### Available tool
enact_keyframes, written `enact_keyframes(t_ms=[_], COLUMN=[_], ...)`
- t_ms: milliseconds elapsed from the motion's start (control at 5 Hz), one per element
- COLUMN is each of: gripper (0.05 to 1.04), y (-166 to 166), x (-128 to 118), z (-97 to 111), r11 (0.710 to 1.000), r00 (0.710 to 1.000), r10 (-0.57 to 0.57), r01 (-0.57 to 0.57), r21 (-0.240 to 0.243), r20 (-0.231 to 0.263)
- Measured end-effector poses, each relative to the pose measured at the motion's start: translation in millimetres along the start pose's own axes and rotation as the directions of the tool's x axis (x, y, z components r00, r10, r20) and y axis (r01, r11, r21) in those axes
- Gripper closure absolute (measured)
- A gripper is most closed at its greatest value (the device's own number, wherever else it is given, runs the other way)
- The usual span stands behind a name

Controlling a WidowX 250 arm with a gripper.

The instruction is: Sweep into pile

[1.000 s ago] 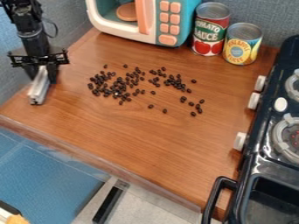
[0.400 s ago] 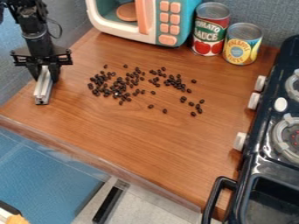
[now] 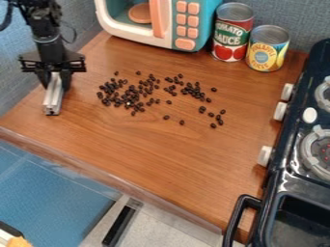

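Wood-grain bench [image 3: 155, 149] spreads below the pincer [image 3: 56, 83], which is clamped on a metal bar [image 3: 53, 99], presumably as a sweeping edge for the scattered dark beans [image 3: 131, 89] beside it.

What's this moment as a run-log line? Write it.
pincer: gripping bar | bar: left of beans in view | beans: scattered on counter, no single pile

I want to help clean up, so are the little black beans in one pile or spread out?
Spread out: the beans lie scattered, with several apart from the thicker clump.
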State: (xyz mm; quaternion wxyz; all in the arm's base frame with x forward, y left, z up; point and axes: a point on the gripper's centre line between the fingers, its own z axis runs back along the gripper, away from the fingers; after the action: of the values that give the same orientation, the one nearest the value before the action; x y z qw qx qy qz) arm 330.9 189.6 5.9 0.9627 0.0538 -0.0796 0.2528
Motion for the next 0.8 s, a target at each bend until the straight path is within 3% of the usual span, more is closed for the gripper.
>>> enact_keyframes(t_ms=[800], gripper=[0.687], y=[-61], x=[-17], z=[4], r11=[0.988], r00=[0.988], r10=[-0.154], r01=[0.154], r21=[-0.01], r20=[0.019])
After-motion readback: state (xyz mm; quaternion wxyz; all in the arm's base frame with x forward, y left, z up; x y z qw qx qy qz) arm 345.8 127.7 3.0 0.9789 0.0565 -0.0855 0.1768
